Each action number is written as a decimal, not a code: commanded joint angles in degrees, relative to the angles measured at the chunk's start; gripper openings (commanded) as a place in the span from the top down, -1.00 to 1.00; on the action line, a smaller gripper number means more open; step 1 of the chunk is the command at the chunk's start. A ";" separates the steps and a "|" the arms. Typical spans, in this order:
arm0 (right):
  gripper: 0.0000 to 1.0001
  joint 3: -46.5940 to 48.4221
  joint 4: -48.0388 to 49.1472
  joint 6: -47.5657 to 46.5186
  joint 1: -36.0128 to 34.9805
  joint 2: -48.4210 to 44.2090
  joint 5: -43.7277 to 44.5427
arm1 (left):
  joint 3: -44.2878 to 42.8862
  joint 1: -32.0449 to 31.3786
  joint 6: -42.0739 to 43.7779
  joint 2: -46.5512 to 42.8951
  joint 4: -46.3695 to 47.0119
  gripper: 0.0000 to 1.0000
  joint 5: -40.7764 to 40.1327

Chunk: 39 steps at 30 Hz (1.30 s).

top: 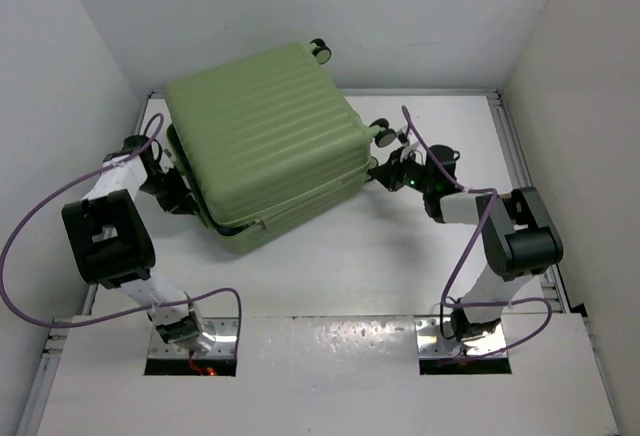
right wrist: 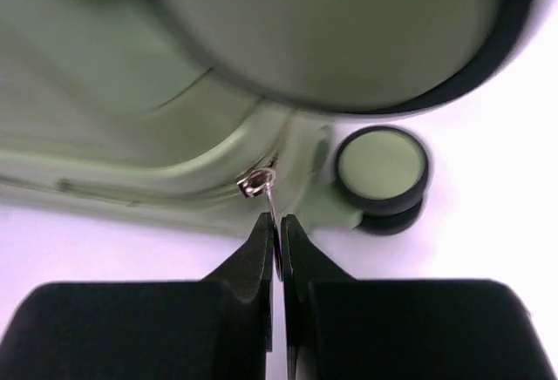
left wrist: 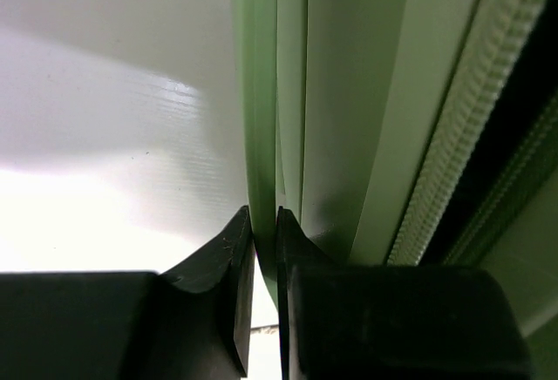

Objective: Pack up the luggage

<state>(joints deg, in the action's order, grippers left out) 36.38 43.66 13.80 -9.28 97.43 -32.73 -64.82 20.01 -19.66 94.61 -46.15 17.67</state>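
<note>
Luggage (top: 268, 141): one. It lies flat on the tabletop (top: 400, 266), ribbed shell up, between your two sets of jaws. It sits right of the left jaws and left of the right jaws.
Arms: two. The left arm (top: 105, 236) reaches the luggage's left side, and the right arm (top: 515, 236) reaches its right side.
Left jaws: nearly together, clamped on a thin green edge of the luggage (left wrist: 261, 136). That edge runs straight up from the jaw tips.
Zipper track (left wrist: 453, 127): two strips of teeth, right of the left jaws and running alongside the clamped edge.
Right jaws: pressed together, pinching the thin tab of one zipper pull (right wrist: 258, 183). Its metal loop sits just above the jaw tips, against the luggage's green shell (right wrist: 105, 110).
Zipper pulls: two in view.
Wheels: you can count two in the right wrist view. The small wheel (right wrist: 382, 169) is sharp, just above and right of the right jaw tips. The large wheel (right wrist: 331, 23) is blurred and fills the frame directly above them.
Seam: in the overhead view the two shell halves stand slightly apart at the corner nearest the left jaws.
</note>
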 commanded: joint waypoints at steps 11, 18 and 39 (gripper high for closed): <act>0.99 17.84 5.82 5.18 10.75 13.65 12.44 | -5.58 6.18 7.18 8.66 7.74 1.00 -16.45; 0.99 26.98 7.32 7.29 10.86 22.44 11.55 | -10.85 6.18 7.18 14.46 8.97 1.00 -15.83; 0.99 64.67 2.93 5.97 7.61 48.82 23.94 | -17.10 6.18 9.03 22.46 12.58 1.00 -15.66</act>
<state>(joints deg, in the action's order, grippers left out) 94.41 45.98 21.91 -8.78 142.98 -38.70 -82.65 20.84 -19.09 110.93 -52.64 22.70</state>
